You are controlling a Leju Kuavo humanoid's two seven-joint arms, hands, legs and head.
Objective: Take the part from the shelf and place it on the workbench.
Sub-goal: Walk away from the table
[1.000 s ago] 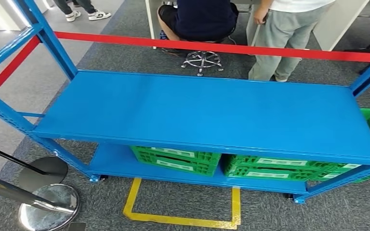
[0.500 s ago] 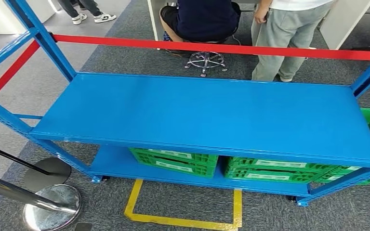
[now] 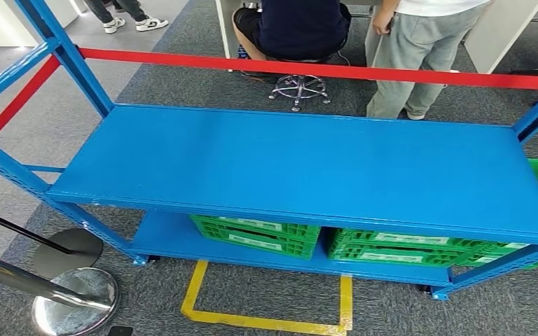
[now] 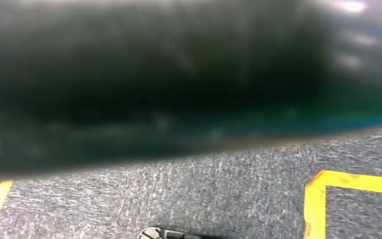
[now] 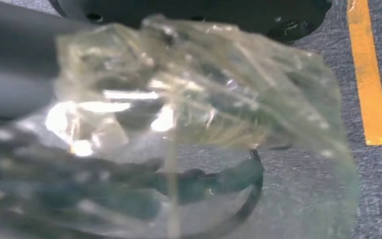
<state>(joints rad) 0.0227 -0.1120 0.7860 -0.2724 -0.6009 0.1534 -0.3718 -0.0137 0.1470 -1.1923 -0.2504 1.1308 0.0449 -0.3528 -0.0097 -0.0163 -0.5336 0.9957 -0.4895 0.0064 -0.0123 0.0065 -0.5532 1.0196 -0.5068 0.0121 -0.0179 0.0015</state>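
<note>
From the head view I get a bright, sharp picture with even light. The blue shelf point(image 3: 308, 164) shines softly and throws a dark shadow under itself. My left wrist view is mostly a dark blur; only the grey carpet point(image 4: 229, 194) looks clear. In my right wrist view a clear plastic bag point(image 5: 204, 114) is fuzzy with white glare.

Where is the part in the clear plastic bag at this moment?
In the right wrist view, the part in the clear plastic bag is held in the right hand, above the grey carpet and near a yellow floor line.
</note>
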